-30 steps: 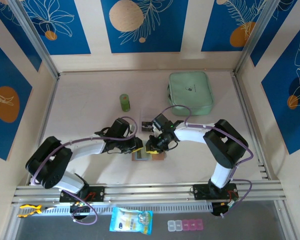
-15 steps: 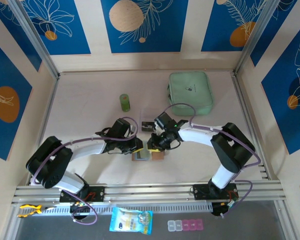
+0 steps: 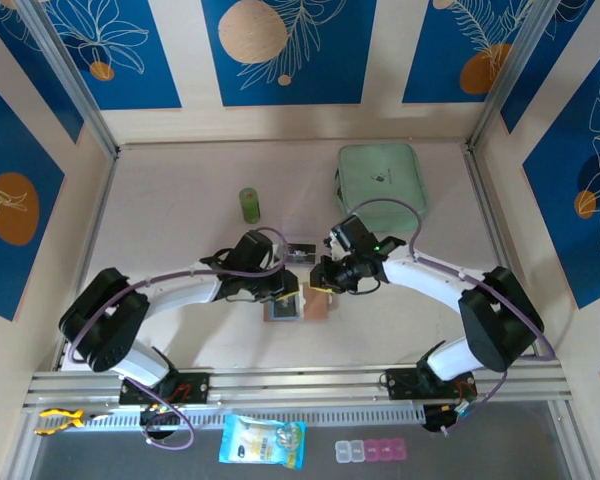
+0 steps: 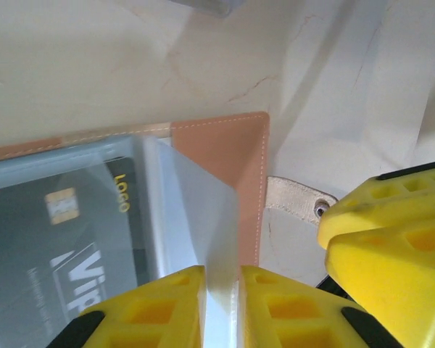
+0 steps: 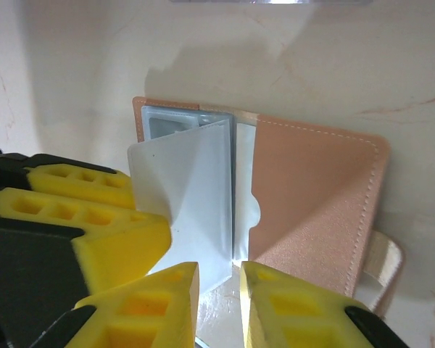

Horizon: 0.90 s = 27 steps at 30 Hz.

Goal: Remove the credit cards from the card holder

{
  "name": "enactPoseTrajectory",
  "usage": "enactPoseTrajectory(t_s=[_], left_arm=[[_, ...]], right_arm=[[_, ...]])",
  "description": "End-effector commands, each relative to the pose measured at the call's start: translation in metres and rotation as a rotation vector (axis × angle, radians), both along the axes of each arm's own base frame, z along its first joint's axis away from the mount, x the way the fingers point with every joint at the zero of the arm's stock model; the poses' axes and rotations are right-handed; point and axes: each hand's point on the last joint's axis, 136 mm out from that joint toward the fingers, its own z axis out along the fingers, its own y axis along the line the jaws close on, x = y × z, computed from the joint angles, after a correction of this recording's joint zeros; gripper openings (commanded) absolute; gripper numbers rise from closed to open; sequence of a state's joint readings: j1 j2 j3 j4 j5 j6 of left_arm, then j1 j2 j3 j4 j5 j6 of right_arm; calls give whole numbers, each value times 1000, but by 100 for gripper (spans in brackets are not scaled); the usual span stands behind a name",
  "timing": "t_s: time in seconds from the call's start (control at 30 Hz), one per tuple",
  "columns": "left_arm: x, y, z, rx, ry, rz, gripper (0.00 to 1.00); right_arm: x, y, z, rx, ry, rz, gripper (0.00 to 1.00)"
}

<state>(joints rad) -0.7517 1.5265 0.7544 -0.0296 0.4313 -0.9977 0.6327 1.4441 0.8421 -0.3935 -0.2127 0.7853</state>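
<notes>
The left gripper (image 3: 286,292) reaches in from 8 o'clock to the middle of the table. A green cylinder (image 3: 249,205) stands beyond it at 11 o'clock. The gripper's jaws stand slightly apart around a clear sleeve (image 4: 199,210) that stands up from the open holder (image 3: 320,309). The holder lies flat on the table between the two grippers, a little toward 6 o'clock from centre. In the left wrist view, a grey card (image 4: 65,239) printed "LOGO" sits in its pocket at the sleeve's 9 o'clock. The snap tab (image 4: 291,199) sticks out at the holder's 3 o'clock and meets a yellow finger of the right gripper (image 3: 326,284).

The right gripper comes in from 4 o'clock over the holder's tan half. Its jaws stand a narrow gap apart, and the sleeve's lower edge lines up with that gap. It is hard to tell whether they hold it. A dark card (image 3: 298,250) lies on the table just beyond the holder at 12 o'clock. A mint pouch (image 3: 380,185) lies well apart at 1 o'clock.
</notes>
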Motion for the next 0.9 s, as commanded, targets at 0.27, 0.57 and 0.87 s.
enactPoseTrajectory(t_s=[0.27,0.57,0.87], left_arm=[[3,-38,4,-32,12,-67,33],[5,-33,4,-17,-4,-64,38],[12,-7,7,-3,-23,-15,31]], right_arm=[[-7,-23,5,-5,0,-29,24],[-7,-20,11,6,0,-21,25],[-6,-8,15,16,2,4,24]])
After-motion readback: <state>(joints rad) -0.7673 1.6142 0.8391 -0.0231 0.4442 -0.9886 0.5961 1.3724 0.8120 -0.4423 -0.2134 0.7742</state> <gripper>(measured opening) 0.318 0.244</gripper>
